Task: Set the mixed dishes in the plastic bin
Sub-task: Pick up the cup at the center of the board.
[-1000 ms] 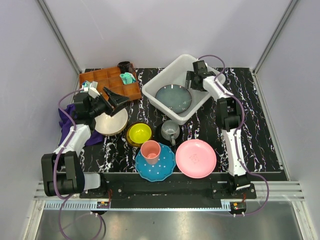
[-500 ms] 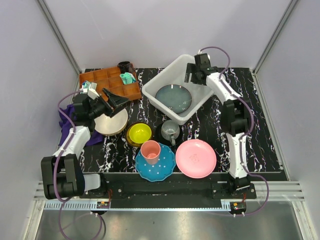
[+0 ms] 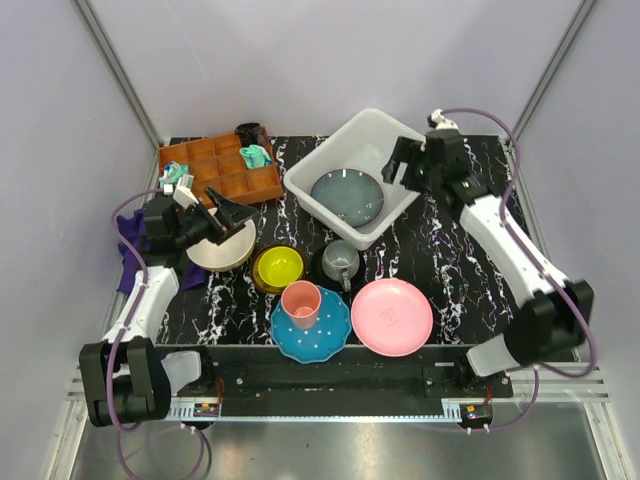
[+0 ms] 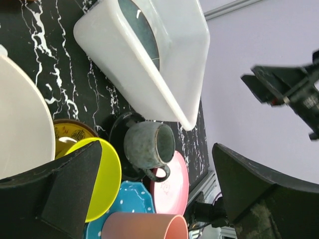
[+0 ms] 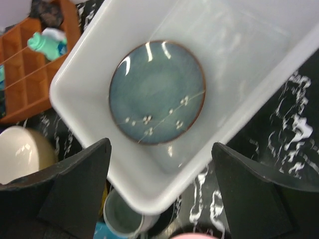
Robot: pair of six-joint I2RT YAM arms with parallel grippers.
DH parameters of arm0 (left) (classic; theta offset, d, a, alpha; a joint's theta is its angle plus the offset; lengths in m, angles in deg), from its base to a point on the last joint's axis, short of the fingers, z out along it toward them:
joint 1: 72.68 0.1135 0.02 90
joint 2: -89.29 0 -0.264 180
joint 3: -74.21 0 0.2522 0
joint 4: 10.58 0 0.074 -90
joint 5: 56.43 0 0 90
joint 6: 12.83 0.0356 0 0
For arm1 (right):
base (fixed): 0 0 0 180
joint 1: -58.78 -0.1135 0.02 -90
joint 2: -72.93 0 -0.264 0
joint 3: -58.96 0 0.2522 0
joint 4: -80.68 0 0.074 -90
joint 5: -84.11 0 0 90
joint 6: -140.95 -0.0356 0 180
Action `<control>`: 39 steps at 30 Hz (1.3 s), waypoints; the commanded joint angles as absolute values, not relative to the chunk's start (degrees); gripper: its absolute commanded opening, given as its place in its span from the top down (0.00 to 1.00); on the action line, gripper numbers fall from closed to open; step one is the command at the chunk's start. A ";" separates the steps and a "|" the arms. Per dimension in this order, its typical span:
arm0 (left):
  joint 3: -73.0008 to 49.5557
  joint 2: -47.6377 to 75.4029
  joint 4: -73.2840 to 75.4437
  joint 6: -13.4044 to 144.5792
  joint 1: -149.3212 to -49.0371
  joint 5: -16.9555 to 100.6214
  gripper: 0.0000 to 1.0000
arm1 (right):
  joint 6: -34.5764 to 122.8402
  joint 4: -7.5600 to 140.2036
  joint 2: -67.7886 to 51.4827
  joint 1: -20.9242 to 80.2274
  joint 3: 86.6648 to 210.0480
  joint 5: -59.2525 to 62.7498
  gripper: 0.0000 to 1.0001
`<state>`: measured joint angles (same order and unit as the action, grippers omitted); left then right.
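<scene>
A grey-blue plate (image 3: 347,197) lies flat in the near-left half of the plastic bin (image 3: 335,150), which sits far and right of centre on the black marbled table (image 3: 430,250). The bin is set at a slant, its long axis running from near left to far right. The right gripper (image 3: 404,167) hangs over the bin's right rim, fingers spread wide and holding nothing. The left gripper (image 3: 228,208), equally wide and empty, hovers above the cream bowl (image 3: 222,248) at the left.

Only the overhead view takes in the full spread: a small yellow bowl (image 3: 277,268), a grey mug (image 3: 342,260) upright on a black saucer (image 3: 322,262) with its handle toward the near edge, a pink cup (image 3: 301,300) upright on a blue white-dotted plate (image 3: 325,338), a pink plate (image 3: 392,316), a wooden tray (image 3: 215,170) at the far left and a purple cloth (image 3: 130,245).

The right wrist view best shows white sprigs and a brown edge on the grey-blue plate. The left wrist view looks sidelong into the mug's mouth.
</scene>
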<state>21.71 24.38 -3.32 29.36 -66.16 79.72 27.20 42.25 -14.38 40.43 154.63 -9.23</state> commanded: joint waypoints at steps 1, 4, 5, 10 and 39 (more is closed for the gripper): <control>22.65 28.37 0.28 33.39 -66.70 77.61 0.05 | 21.77 42.31 -2.07 39.09 143.42 -4.50 0.09; 23.18 30.75 3.00 34.89 -66.79 76.46 0.05 | 19.40 39.59 5.67 38.65 137.35 -2.82 0.10; 23.44 31.88 3.01 35.50 -66.62 75.94 0.05 | 18.87 38.71 8.91 38.56 136.10 -2.64 0.11; 24.76 34.97 5.82 35.33 -66.79 75.06 0.05 | 15.18 32.39 17.89 38.39 128.73 -1.67 0.13; 26.79 42.62 13.90 37.62 -67.41 71.45 0.05 | 11.31 30.62 10.71 15.02 133.27 -1.48 0.21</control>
